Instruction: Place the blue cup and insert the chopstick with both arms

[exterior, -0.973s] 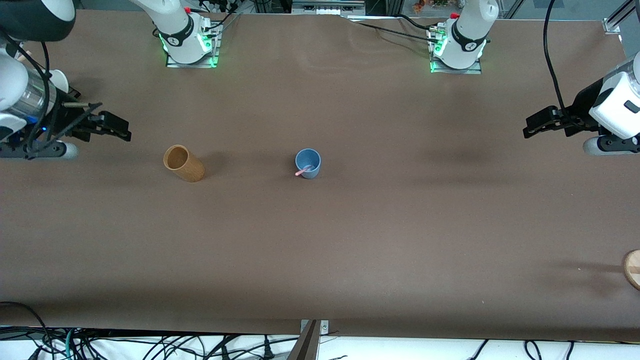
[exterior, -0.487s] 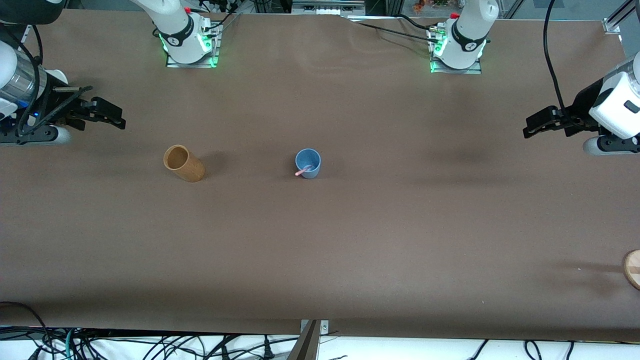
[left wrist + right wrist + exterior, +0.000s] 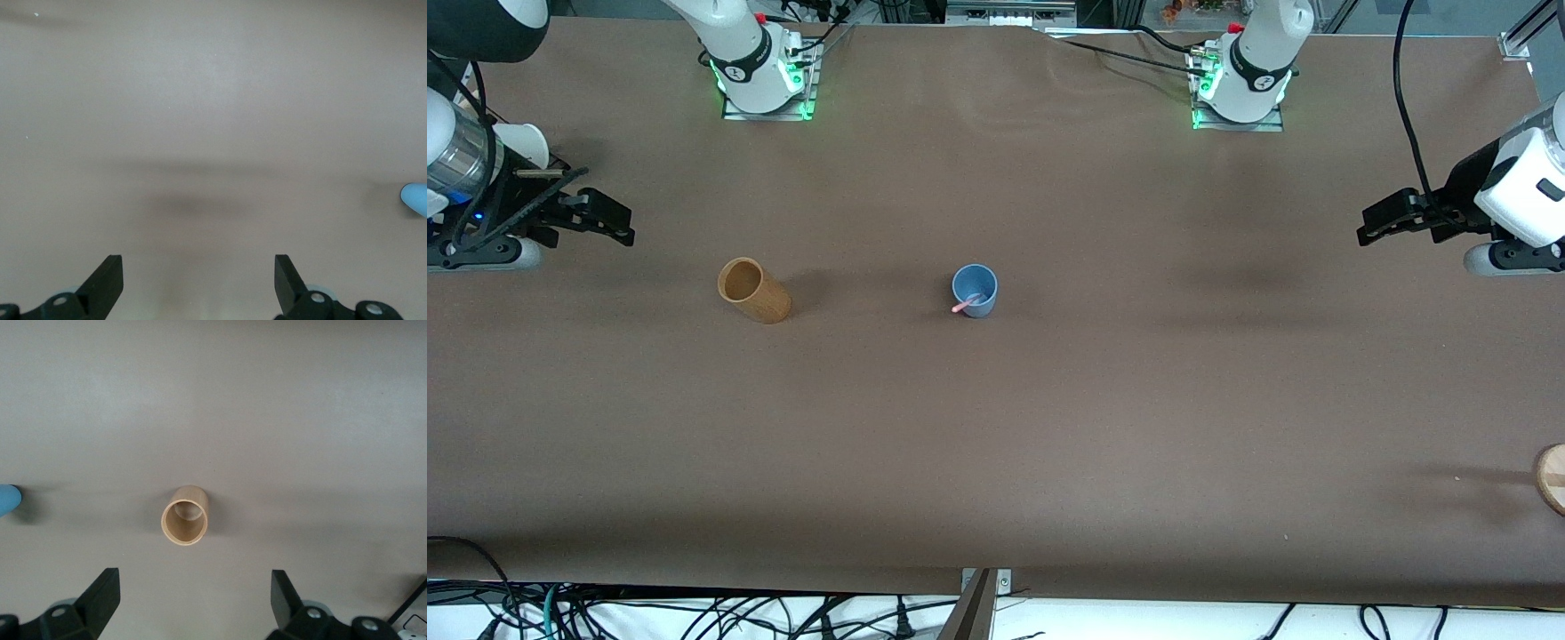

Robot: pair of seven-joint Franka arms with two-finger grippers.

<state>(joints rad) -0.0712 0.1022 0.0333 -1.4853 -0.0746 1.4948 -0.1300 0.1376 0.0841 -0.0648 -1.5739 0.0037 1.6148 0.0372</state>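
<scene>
Brown table (image 3: 1049, 427) fills front view. We see blue cup (image 3: 975, 290) upright mid-table, chopstick (image 3: 967, 304) inside, tip leaning out toward 8 o'clock. Brown cup (image 3: 753, 290) beside it toward right arm's end. Right gripper (image 3: 624, 227) at 9 o'clock edge, left gripper (image 3: 1369, 227) at 3 o'clock edge, both empty.

Left wrist view: fingers (image 3: 107, 283) spread wide, holding nothing; blue cup sliver at 3 o'clock.

Right wrist view: fingers (image 3: 101, 595) wide apart, empty; brown cup centred.

We judge task done; best keep both arms clear of cup.
</scene>
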